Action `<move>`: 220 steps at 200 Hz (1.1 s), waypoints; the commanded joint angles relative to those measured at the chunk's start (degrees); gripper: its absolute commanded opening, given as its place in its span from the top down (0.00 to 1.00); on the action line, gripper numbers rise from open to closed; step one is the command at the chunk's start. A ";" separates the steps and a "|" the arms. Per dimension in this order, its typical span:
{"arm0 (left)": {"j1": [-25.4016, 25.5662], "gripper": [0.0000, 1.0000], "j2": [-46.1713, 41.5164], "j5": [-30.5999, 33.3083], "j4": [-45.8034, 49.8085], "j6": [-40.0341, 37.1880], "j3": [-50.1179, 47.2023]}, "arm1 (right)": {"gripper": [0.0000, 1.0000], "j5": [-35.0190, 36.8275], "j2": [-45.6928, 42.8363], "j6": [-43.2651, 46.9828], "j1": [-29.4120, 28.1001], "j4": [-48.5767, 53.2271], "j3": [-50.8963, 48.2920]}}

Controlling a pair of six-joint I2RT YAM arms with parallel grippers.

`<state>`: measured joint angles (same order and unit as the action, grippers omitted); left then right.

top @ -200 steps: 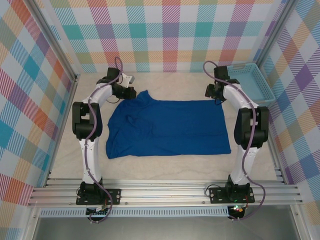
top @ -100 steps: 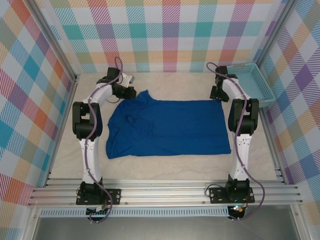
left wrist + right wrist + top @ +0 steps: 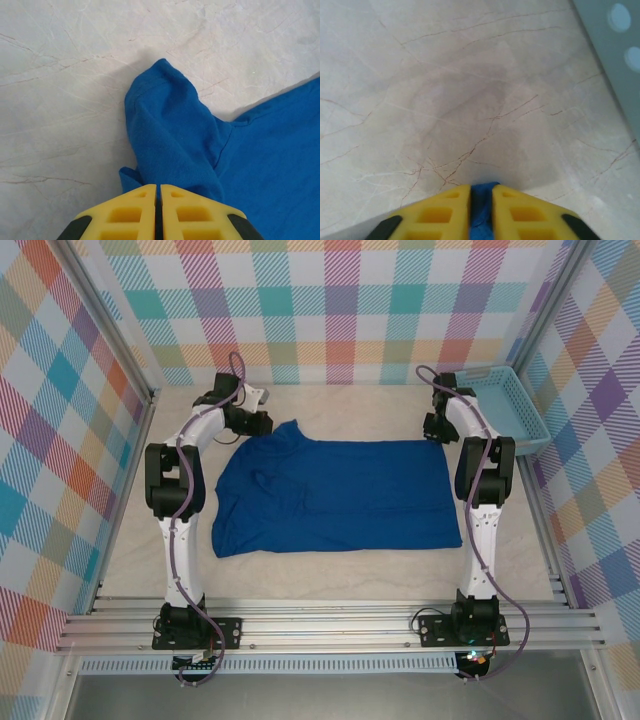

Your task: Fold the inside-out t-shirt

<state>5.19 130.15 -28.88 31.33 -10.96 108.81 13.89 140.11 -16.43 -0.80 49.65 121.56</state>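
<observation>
Change: R arm has been swung since 1 s ago, w/ the R tool (image 3: 436,428) brought onto the far right corner of the t-shirt (image 3: 340,495) and its jaws drawn in from wide apart. L arm and shirt are seen unchanged.
L tool (image 3: 262,425): clenched, yellow fingers pressed together w/ barely a slit between. Sleeve cloth lies on the worktop below the tips and isn't held.
R tool state: clenched on a thin fold of blue cloth, which is seen between the yellow fingers.
T-shirt: laid flat on the worktop (image 3: 330,565) between the two arms, approx. rectangular, w/ a few wrinkles at its left half. Far left sleeve is pulled out toward the L tool.
Basket (image 3: 510,405): light blue, set at the far right corner of the worktop, just beside the R arm and apart from the shirt.
Top view only: whole shirt outline, both arms, checked walls.
L wrist view only: L tool (image 3: 158,187) close up, sleeve hem and seam of the t-shirt (image 3: 170,130), marbled worktop (image 3: 60,75).
R wrist view only: R tool (image 3: 481,189) w/ the sliver of t-shirt (image 3: 481,200) in its jaws, bare worktop (image 3: 445,90) ahead, basket (image 3: 615,50) wall at upper right.
</observation>
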 commanded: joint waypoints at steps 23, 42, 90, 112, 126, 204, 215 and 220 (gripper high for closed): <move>0.35 0.90 1.26 1.60 0.01 1.75 3.09 | 0.93 -2.32 -1.69 3.06 0.54 -0.45 0.99; 0.35 0.92 -0.04 0.62 -1.15 2.32 2.47 | 0.96 -4.22 -6.18 4.49 0.51 -2.91 -1.92; 0.35 0.93 -6.10 0.75 -4.00 2.17 -3.61 | 0.97 -7.65 -20.24 6.62 0.54 -7.80 -16.82; 0.41 0.93 -9.73 0.93 -5.38 2.43 -8.35 | 0.97 -7.30 -25.92 7.05 0.54 -9.43 -24.67; 0.34 0.93 -12.60 1.35 -7.53 2.87 -12.65 | 0.97 -5.99 -28.28 7.39 0.67 -9.71 -28.12; 0.51 0.95 -27.77 0.68 -20.35 8.21 -34.06 | 0.99 -1.91 -33.63 8.30 2.34 -10.62 -36.34; 0.91 0.95 -28.73 1.23 -20.70 8.39 -36.13 | 0.99 -1.94 -33.59 8.17 2.42 -10.49 -36.73; 1.05 0.95 -29.16 1.58 -20.61 8.26 -37.07 | 0.99 -1.98 -33.58 8.12 2.44 -10.44 -36.97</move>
<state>5.52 104.42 -27.18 15.38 -4.58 75.70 11.16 109.84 -8.84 1.17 39.94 85.47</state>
